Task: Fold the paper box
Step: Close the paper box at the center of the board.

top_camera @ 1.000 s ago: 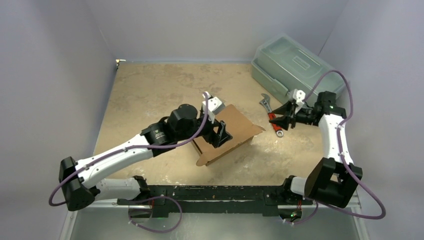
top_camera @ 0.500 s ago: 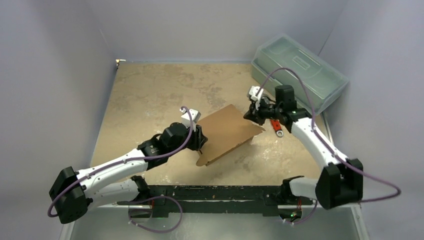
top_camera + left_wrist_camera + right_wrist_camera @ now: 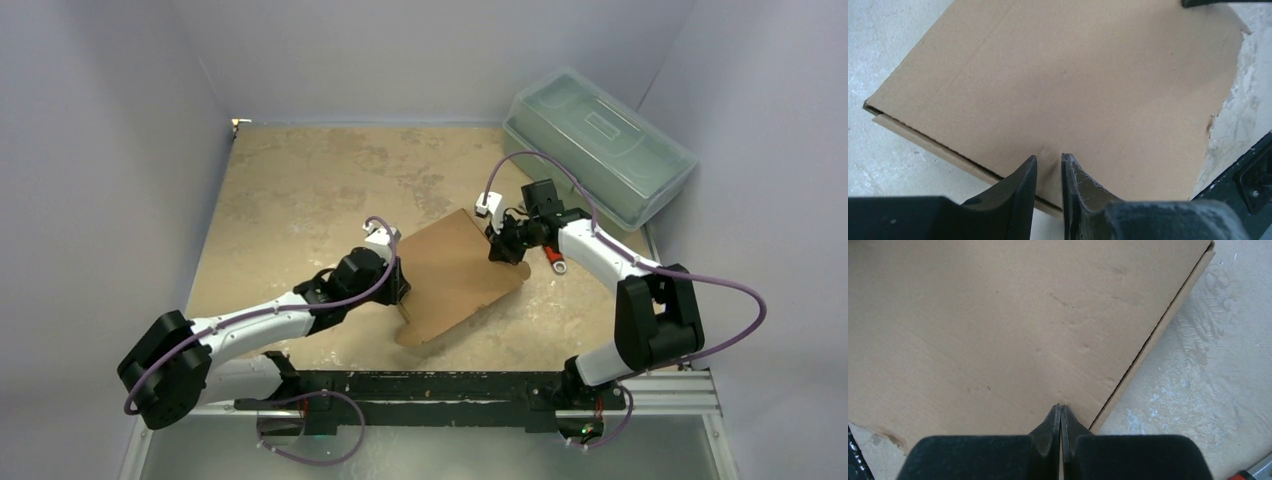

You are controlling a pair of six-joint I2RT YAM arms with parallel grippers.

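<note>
Mottled tan table (image 3: 300, 190) holds the cardboard box (image 3: 455, 272) at its middle, lying diagonally between both arms. Nearest, the left gripper (image 3: 1049, 167) sits on its left edge, fingers a narrow slit apart and holding nothing. Opposite, the right gripper (image 3: 1061, 412) presses the far right corner, fingers closed together. Only the wrist views show these gaps; only the overhead view shows the toolbox (image 3: 600, 145) beyond.

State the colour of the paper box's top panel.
The paper box is plain brown, unprinted. The right wrist view shows it best.

Paper box (image 3: 455, 275) centre of table (image 3: 300, 190); wrench (image 3: 553, 260) just right; toolbox (image 3: 600, 140) behind, far-right corner.
</note>
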